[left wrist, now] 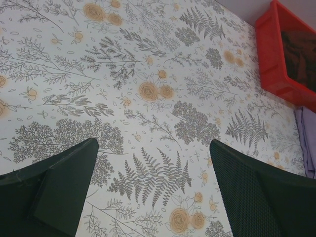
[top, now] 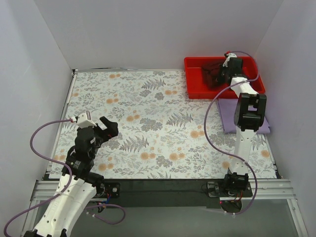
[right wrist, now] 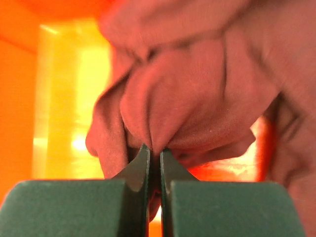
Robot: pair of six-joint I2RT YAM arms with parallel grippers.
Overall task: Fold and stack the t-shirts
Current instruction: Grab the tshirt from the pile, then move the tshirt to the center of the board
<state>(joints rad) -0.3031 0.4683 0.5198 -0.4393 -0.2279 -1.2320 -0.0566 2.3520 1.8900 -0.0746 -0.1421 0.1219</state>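
The dark maroon t-shirt point(top: 211, 75) lies bunched in the red plastic tray point(top: 195, 74) at the back right. My right gripper point(top: 223, 71) reaches into the tray and is shut on a fold of the maroon shirt point(right wrist: 197, 98), the cloth pinched between the two fingertips point(right wrist: 143, 163). The pale lavender t-shirt point(top: 229, 116) lies flat on the table just in front of the tray, partly hidden under my right arm; its edge shows in the left wrist view point(left wrist: 308, 143). My left gripper point(top: 109, 127) is open and empty above the floral tablecloth at the near left point(left wrist: 153, 148).
The floral tablecloth point(top: 148, 118) covers the table. White walls close in the left, back and right sides. The tray also shows at the top right of the left wrist view point(left wrist: 276, 59). A purple cable loops beside each arm.
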